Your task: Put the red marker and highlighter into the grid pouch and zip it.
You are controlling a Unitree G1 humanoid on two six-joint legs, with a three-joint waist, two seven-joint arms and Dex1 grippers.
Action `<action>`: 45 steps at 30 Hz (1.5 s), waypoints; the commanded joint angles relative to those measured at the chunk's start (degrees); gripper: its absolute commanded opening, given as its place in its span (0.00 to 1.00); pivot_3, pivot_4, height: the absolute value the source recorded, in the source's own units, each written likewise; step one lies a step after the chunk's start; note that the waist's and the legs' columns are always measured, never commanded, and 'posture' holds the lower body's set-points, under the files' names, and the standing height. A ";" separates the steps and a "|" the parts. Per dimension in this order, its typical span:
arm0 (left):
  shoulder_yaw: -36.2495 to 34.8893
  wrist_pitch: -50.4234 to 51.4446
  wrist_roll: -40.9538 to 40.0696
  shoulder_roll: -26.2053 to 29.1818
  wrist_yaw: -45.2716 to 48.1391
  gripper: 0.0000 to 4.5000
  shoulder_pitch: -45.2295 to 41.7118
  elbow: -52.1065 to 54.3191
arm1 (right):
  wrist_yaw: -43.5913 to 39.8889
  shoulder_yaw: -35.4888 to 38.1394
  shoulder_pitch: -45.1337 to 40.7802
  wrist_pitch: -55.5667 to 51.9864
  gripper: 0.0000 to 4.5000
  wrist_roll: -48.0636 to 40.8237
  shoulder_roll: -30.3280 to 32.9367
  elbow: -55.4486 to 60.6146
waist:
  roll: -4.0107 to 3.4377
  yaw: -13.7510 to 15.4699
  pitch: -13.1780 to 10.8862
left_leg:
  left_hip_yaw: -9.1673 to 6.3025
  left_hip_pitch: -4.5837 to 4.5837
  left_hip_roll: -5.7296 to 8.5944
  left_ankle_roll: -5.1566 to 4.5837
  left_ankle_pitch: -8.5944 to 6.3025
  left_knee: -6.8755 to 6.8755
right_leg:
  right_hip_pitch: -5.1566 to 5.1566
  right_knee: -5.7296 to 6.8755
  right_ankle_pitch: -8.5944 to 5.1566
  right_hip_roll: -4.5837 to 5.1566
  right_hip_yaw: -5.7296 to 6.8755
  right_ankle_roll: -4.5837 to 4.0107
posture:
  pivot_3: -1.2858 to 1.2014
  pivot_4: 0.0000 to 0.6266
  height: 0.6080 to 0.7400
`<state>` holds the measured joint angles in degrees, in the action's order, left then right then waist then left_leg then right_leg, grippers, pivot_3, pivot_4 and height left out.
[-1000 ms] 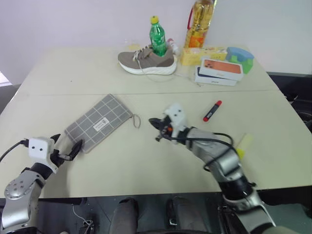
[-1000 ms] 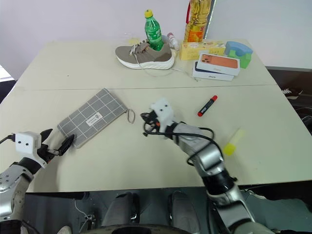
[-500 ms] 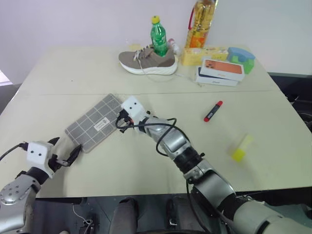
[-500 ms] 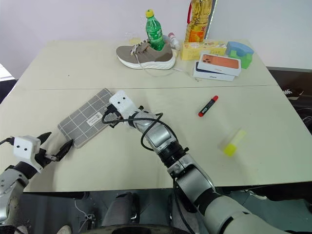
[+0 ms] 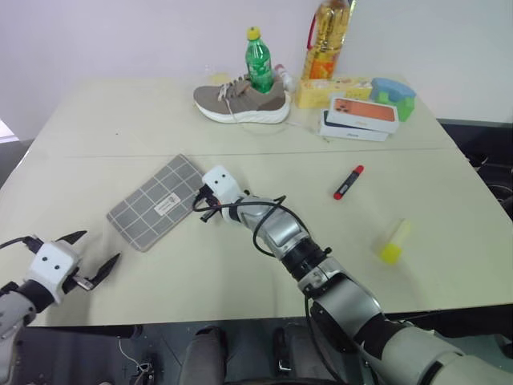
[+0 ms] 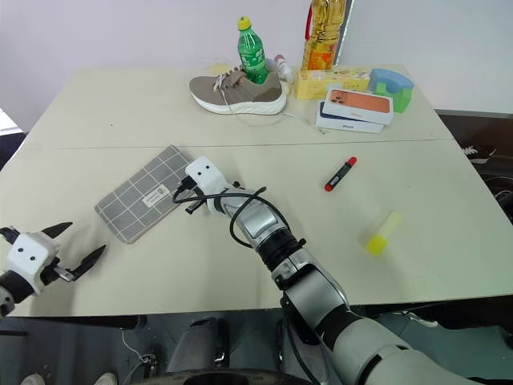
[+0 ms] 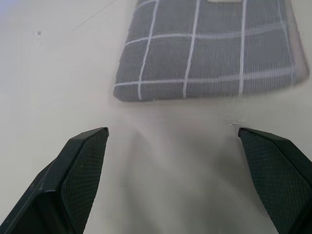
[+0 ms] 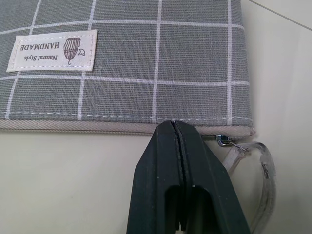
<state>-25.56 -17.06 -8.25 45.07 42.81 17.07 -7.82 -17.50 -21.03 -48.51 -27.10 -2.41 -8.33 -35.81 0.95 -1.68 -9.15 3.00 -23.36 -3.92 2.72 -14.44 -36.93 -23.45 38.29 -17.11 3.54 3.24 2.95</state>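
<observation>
— Beige table [image 5: 120, 120], that's the biggest thing, and the grid pouch [image 5: 156, 202] lies flat on it toward the robot's left, long zip edge facing the middle. I'll place everything off that pouch.

— Where are the arms?

— Right arm reaches right across; the right gripper [image 5: 205, 205] sits at the pouch's zip edge, near the corner with the zip pull [image 8: 246, 155]. Its two black fingers [image 8: 180, 161] are pressed flat together with nothing between them, tips just at the seam beside the slider. Whether they touch the fabric, I can't tell.

— And the other one?

— Left gripper [image 5: 90, 255] hovers nearer the robot than the pouch, off its short end and clear of it, fingers spread wide, nothing in them.

— The rest?

— Well beyond the pouch, at the far edge: a shoe [image 5: 240, 100], a green bottle [image 5: 258, 62] by it, an oil bottle [image 5: 327, 38], a yellow box [image 5: 333, 88] and stacked phone boxes [image 5: 361, 118].

— The pens?

— Both well apart from the pouch, out on the robot's right. Red marker [image 5: 349, 182] lies past the right arm; the highlighter [image 5: 395, 242] lies farther still, nearer the front edge.
</observation>
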 commanded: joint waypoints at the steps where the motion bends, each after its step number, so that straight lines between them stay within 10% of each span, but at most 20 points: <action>1: 3.61 -11.54 5.98 3.12 0.45 1.00 -3.90 -5.98 | 0.04 0.45 -0.17 -0.27 0.00 0.24 -4.66 -0.92 | -0.05 0.11 -0.03 | 0.01 0.00 0.01 0.00 0.00 0.00 | 0.00 0.00 0.00 0.02 0.00 0.00 | 0.52 0.24 1.00; 24: 26.27 -42.24 29.45 2.91 -12.82 1.00 -28.93 -31.91 | -0.17 -0.01 0.90 -0.06 0.00 0.61 -4.80 1.21 | -0.83 1.14 0.32 | 0.38 0.05 0.12 -0.02 0.01 -0.03 | 0.10 0.02 0.12 0.01 0.07 0.25 | 0.52 0.24 1.00; 27: 26.87 -42.36 28.97 2.33 -14.41 0.82 -29.36 -31.99 | -0.21 -0.15 1.00 0.06 0.00 0.70 -4.68 1.39 | -0.82 0.97 0.32 | 0.41 0.04 0.12 -0.02 0.01 -0.03 | 0.09 0.02 0.13 0.00 0.07 0.26 | 0.52 0.24 1.00; 34: 28.07 -41.92 26.99 3.11 -15.59 0.04 -28.69 -32.12 | -0.17 -0.24 1.36 -0.05 0.00 0.68 -4.50 1.99 | -0.89 0.58 0.31 | 0.47 0.01 0.08 -0.02 0.01 0.01 | 0.01 0.01 0.13 -0.01 0.05 0.28 | 0.52 0.24 1.00; 45: 26.31 -23.85 5.14 -2.08 -8.93 0.02 -24.83 -12.96 | -2.67 1.46 5.91 4.49 0.00 2.72 5.92 21.55 | -0.87 0.90 0.25 | 0.45 -0.14 0.08 -0.06 -0.02 0.02 | -0.05 -0.10 0.13 0.02 0.03 0.31 | 0.52 0.24 1.00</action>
<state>0.25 -46.15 2.56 43.77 31.73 -8.36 -27.14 -19.07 -21.51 -42.95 -23.25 0.33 -3.87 -21.48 0.08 -0.77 -8.90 3.43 -23.55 -3.82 2.66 -14.46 -36.94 -23.50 38.16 -16.95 3.57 3.27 3.31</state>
